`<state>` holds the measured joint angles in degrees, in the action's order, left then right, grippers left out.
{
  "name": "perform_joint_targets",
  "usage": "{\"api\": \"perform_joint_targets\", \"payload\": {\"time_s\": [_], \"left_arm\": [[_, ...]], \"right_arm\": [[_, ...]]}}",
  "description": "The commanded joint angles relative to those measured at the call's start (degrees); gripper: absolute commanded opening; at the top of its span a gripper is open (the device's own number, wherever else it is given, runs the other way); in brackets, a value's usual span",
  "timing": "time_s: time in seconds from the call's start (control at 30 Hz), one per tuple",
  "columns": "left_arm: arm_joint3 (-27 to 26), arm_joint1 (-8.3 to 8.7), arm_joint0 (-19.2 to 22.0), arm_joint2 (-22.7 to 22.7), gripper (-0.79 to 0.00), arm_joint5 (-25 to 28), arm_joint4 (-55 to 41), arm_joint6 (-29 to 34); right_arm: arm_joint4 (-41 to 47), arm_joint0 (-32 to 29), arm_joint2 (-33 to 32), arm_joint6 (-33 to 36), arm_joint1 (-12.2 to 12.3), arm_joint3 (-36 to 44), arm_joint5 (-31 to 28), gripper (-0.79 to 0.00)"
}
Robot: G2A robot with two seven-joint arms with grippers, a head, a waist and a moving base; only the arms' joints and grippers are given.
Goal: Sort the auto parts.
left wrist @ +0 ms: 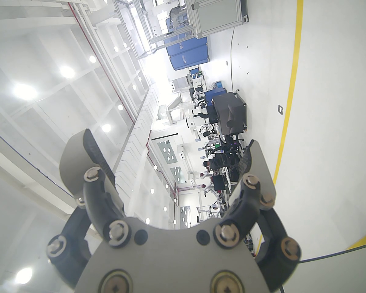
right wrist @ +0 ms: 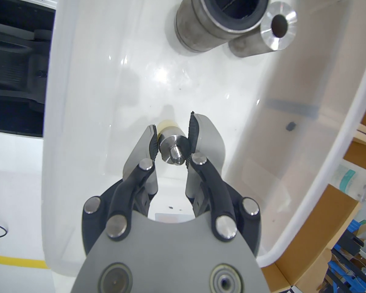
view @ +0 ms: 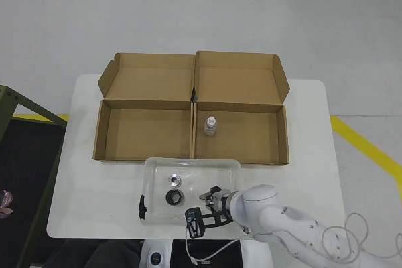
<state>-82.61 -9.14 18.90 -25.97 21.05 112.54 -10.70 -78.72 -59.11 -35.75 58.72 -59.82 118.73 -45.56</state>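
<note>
A clear plastic tub (view: 187,161) sits on the white tabletop (view: 87,201), at the 6 o'clock side of two open brown boxes. The left cardboard box (view: 144,134) and the right cardboard box (view: 248,137) stand side by side and touch. A small white bottle-shaped part (view: 212,125) stands up in the right cardboard box, near its 9 o'clock wall. The right claw (view: 211,196) is down inside the tub, in its 3 o'clock half. Its two fingers are clamped tight on a small silver metal plug with a pale yellow end (right wrist: 174,150). I cannot tell if the plug touches the tub floor. At 9 o'clock from the right claw stands a fat grey metal sleeve with a black ring inside (view: 174,197). A thin shiny silver tube (view: 173,179) stands just beside the sleeve, at its 12 o'clock. A small black curved thing (view: 142,206) sits at the tub's 9 o'clock edge, and I cannot tell what it is. The left claw (left wrist: 170,147) points out at a big bright room, and its fingers are wide apart.
</note>
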Motion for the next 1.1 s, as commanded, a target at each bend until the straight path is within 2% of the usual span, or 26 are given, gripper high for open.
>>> {"api": "perform_joint_targets", "payload": {"time_s": [0.0, 0.67, 1.07], "left_arm": [[0.0, 0.00, 0.0, 0.0, 0.000, 0.0, 0.0, 0.0], [0.0, 0.00, 0.0, 0.0, 0.000, 0.0, 0.0, 0.0], [0.0, 0.00, 0.0, 0.0, 0.000, 0.0, 0.0, 0.0]], "right_arm": [[0.6, 0.2, -0.6, -0.4, 0.1, 0.8, -0.1, -0.785], [-3.8, 0.0, -9.9, -17.3, 0.6, 3.2, 5.6, -0.785], [-4.4, -1.6, -16.6, -24.2, 1.2, 2.4, 7.8, -0.785]]}}
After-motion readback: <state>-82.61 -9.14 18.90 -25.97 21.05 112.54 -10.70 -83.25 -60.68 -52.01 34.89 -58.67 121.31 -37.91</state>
